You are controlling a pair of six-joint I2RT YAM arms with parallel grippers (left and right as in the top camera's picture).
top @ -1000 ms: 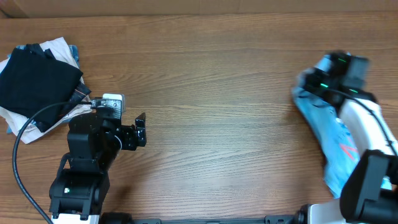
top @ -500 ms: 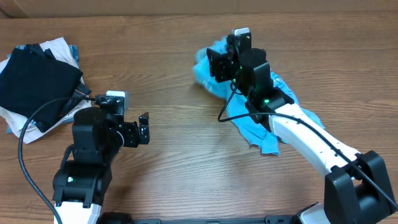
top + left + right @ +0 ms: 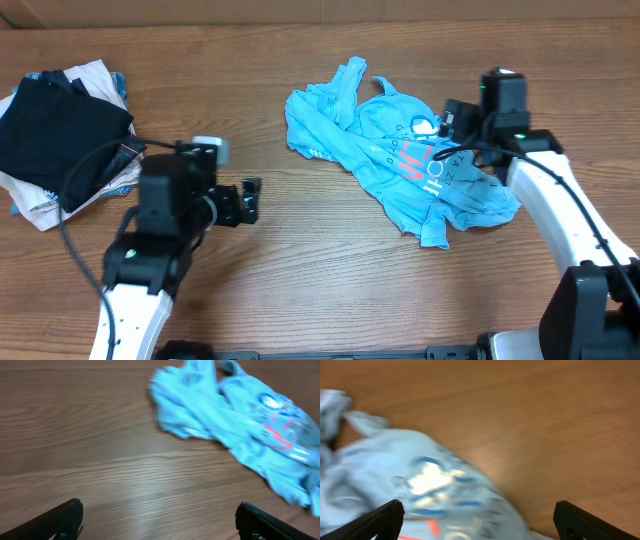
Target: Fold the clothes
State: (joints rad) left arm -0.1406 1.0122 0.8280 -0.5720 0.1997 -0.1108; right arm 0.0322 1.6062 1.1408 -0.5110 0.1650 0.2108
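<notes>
We record first the surroundings: a brown wood-grain table (image 3: 300, 290) bears, at its far left corner, a heap of folded garments well apart from everything else, with a black folded garment (image 3: 60, 130) on top and white and beige folded garments (image 3: 92, 76) showing beneath it along its far and near edges. A black cable (image 3: 72, 190) loops from the left arm across the near edge of that heap. The left gripper (image 3: 252, 201) sits high over the table left of centre and points rightward; its black fingers (image 3: 60, 520) stand wide apart, and only bare wood shows between them. Bare wood also lies between this gripper and the task item. The item is a light sky-blue short-sleeved cotton T-shirt (image 3: 400, 160). It lies crumpled and unfolded on the table, right of centre and toward the far side. Its long axis runs diagonally from the far left end to the near right end. A twisted fold sticks up toward the far edge. The white and orange-red lettering (image 3: 425, 158) faces upward and sits toward the right half. We cannot tell which end is collar and which is hem. The right gripper (image 3: 452, 128) hovers over the shirt's right portion, hiding some cloth from overhead. Its fingers (image 3: 375, 520) are spread wide and grip nothing.
</notes>
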